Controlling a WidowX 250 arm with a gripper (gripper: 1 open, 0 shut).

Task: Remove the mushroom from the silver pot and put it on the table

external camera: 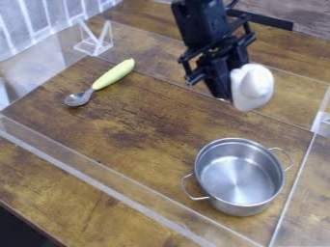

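The cream-white mushroom (253, 85) hangs in the air at the upper right, held at its left side by my black gripper (230, 77), which is shut on it. It is above the brown wood table (142, 121), up and behind the silver pot (240, 174). The pot stands upright at the lower right with its two loop handles showing, and its inside is bare metal. The gripper's fingertips are partly hidden against the mushroom.
A spoon (100, 82) with a yellow-green handle lies at the left of the table. A clear acrylic stand (93, 39) sits at the back left. Clear acrylic panels edge the tabletop, one running along the front (91, 169) and one at the right.
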